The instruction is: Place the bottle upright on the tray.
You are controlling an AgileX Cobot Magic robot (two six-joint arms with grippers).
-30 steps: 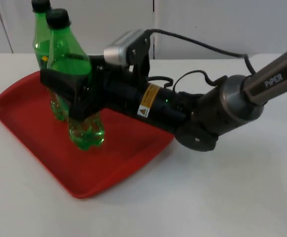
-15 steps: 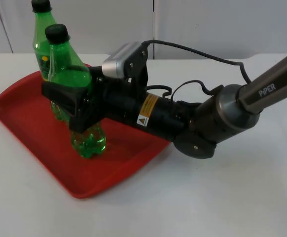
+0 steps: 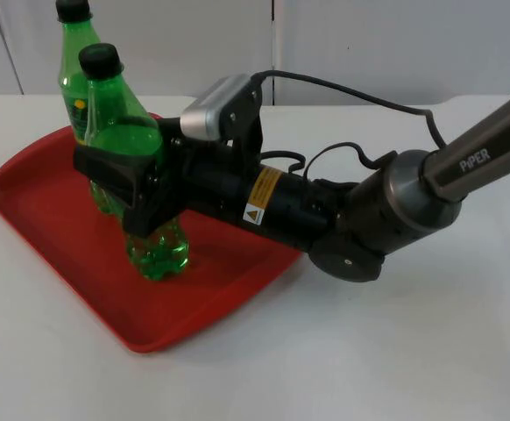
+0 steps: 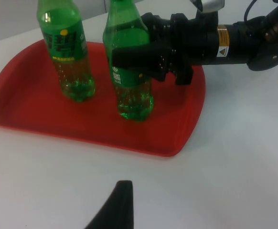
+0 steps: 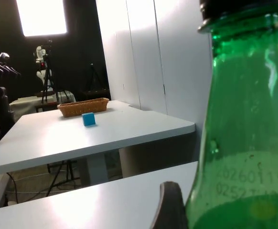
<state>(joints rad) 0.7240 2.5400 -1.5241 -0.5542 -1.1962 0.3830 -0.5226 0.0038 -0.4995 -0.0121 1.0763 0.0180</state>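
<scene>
Bottle [image 3: 131, 149] upright on tray [image 3: 53, 219], label hidden by right claw [image 3: 123, 180]

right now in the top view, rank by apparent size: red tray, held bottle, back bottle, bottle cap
1. red tray
2. held bottle, in the right gripper
3. back bottle, partly hidden and farther away, so unsure
4. held bottle's cap

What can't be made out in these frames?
- Top view: the right tool covers the middle of the near bottle.
- Top view: the near bottle hides most of the far bottle.
- Left wrist view: both bottle caps are cut off by the edge.
- Label print on the far bottle is too small to read.
- Tray: whether the near bottle's base rests on it.
</scene>
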